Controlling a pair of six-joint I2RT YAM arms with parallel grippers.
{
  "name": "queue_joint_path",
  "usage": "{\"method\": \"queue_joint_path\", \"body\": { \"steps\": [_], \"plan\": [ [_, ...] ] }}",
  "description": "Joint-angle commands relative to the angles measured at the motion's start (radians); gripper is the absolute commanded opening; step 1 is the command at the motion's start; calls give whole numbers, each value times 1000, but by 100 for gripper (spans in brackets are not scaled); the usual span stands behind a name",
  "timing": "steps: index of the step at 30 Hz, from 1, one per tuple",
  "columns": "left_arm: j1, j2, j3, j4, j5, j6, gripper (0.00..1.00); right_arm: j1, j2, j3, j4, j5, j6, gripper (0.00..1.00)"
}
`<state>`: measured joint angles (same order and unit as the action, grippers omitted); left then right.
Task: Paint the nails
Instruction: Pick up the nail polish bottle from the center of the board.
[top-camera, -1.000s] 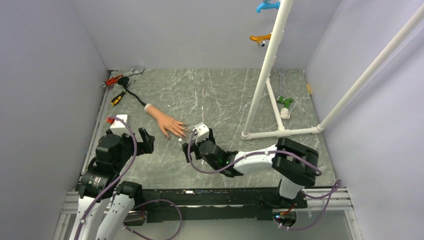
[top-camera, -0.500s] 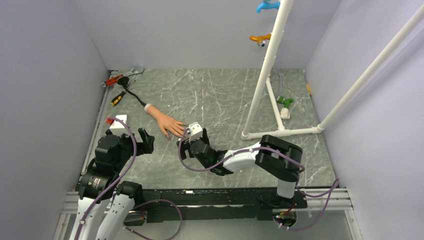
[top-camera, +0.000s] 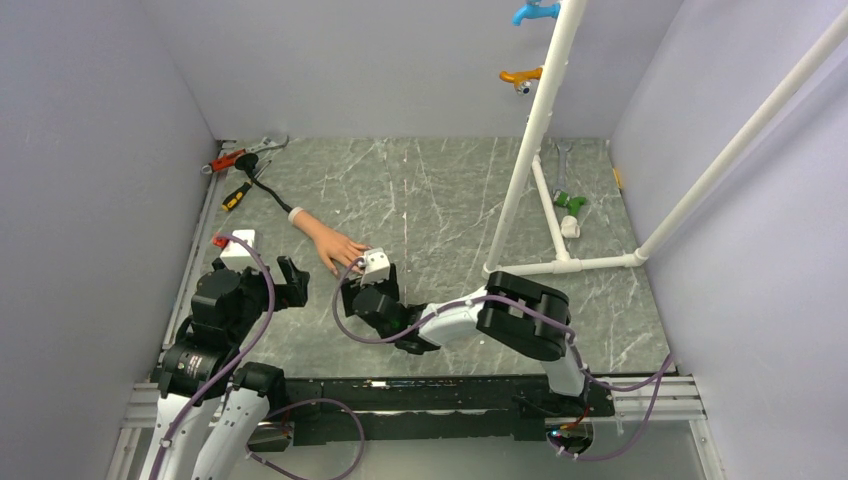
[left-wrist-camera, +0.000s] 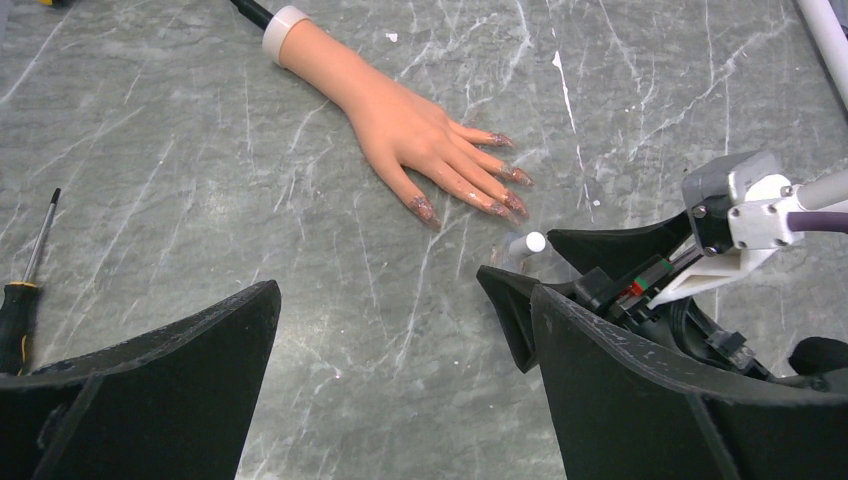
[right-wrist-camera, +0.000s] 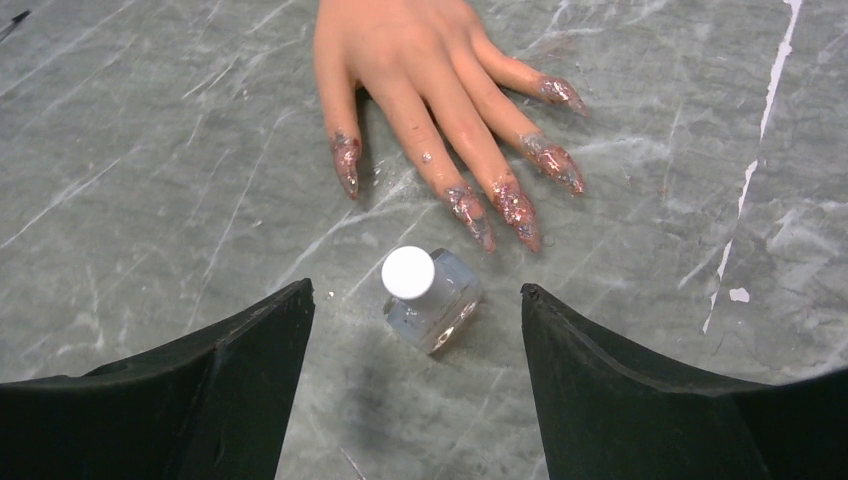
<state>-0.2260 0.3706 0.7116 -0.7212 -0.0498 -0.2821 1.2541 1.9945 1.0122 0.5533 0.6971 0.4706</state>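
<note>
The nails (right-wrist-camera: 515, 205) are long and pointed, a glittery reddish-pink flecked with silver. Some of that colour is smeared back onto the fingertips. They belong to a flesh-coloured mannequin hand (top-camera: 335, 248) that lies palm down on the grey marbled counter (top-camera: 440, 190). Its white wrist cuff (left-wrist-camera: 283, 20) points to 10 o'clock in the top view and its spread fingers to 4 o'clock.

In the right wrist view a small clear bottle with a white cap (right-wrist-camera: 432, 300) stands just beside the middle nails, at their 6 o'clock. The right gripper (right-wrist-camera: 415, 290) sits low over the bottle, its jaws wide on either side of it and gripping nothing. The left gripper (left-wrist-camera: 403, 292) hangs at 8 o'clock of the hand, well apart from it, jaws also wide and empty.

Bare counter runs from 12 to 3 o'clock of the hand as far as the white pipe frame (top-camera: 520, 150). At 11 o'clock a wrench (top-camera: 262, 146) and screwdrivers (top-camera: 236, 196) lie in the far corner. A small white box (top-camera: 238, 248) sits on the left arm, at 9 o'clock of the hand
</note>
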Motion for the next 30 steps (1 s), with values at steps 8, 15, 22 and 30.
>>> {"method": "queue_joint_path", "body": {
  "steps": [8, 15, 22, 30],
  "plan": [
    [-3, -10, 0, 39, 8, 12, 99, 2, 86, 104, -69, 115, 102, 65],
    [-3, -7, -1, 40, 13, 13, 99, 1, 96, 83, -62, 95, 66, 54],
    [-3, -2, -3, 45, 21, 14, 99, 4, 53, 14, -45, 56, -12, 51],
    [-3, 4, -4, 46, 24, 17, 99, 4, 51, -60, 59, -7, -97, 68]
  ]
}}
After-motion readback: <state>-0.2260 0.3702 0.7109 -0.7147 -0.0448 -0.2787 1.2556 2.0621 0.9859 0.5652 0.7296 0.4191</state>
